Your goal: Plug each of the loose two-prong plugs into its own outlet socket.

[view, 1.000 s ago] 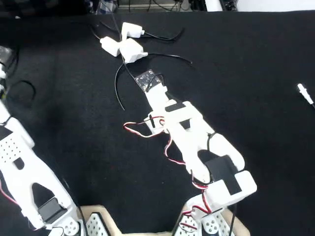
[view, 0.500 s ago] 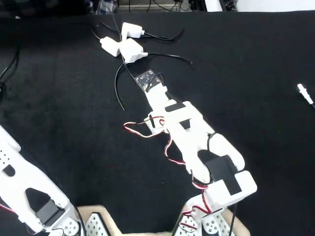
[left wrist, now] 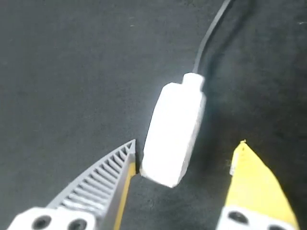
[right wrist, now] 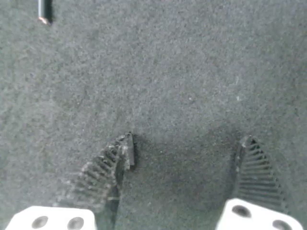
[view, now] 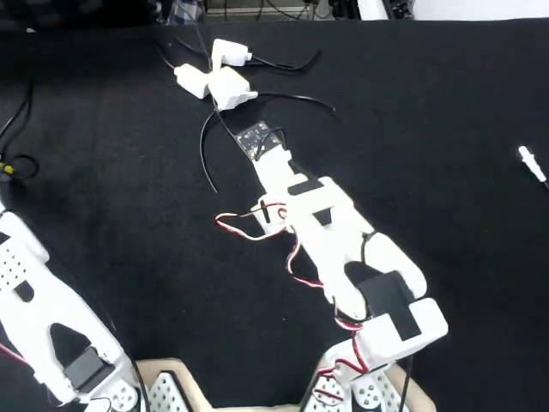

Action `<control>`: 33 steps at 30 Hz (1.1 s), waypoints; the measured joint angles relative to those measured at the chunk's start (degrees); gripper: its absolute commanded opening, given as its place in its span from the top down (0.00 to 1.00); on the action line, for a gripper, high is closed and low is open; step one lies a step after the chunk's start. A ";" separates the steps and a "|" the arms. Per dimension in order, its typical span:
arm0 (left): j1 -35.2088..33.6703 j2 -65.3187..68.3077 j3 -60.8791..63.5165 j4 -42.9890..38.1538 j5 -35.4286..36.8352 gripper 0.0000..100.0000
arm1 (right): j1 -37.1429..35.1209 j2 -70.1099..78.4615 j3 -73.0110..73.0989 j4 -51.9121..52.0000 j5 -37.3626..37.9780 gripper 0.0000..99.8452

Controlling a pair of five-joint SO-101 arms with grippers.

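Note:
A white two-prong plug (left wrist: 175,129) on a black cord lies on the black cloth, one end between the fingertips of my left gripper (left wrist: 187,146), which stands open around it. The left arm (view: 43,300) lies along the table's left edge. The right arm (view: 326,223) stretches across the middle towards a cluster of three white plug and socket pieces (view: 230,88) at the back. My right gripper (right wrist: 187,143) is open over bare cloth, nothing between its fingers. Another white plug (view: 532,163) lies at the far right edge.
Thin black cords (view: 210,154) curl around the white cluster and past the right arm's tip. A cut cord end (right wrist: 44,12) lies beyond the right gripper. Red and white servo wires (view: 249,227) hang beside the right arm. A black cord loop (view: 21,163) lies at the left edge.
The left arm shifted slightly and came down closer to the cloth, and its gripper opened. The right arm and the white pieces have not moved.

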 measured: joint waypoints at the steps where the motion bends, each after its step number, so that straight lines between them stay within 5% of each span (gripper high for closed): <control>1: 0.00 0.35 0.00 0.00 0.00 0.69 | 0.00 0.00 0.00 0.00 0.00 0.66; 5: 0.00 0.97 0.00 -0.09 0.00 0.73 | 0.00 0.00 0.00 0.00 0.00 0.66; 11: 0.44 0.97 0.00 0.09 -0.09 0.97 | 0.00 0.00 0.00 0.00 0.00 0.66; 17: 0.09 0.88 0.00 3.25 -0.18 0.97 | 0.00 0.00 0.00 0.00 0.00 0.66; 25: 5.89 -3.25 -13.89 29.10 0.00 0.97 | 0.00 0.00 0.00 0.00 0.00 0.66; 33: 9.32 -11.69 -14.15 31.91 7.03 0.97 | 0.00 0.00 0.00 0.00 0.00 0.66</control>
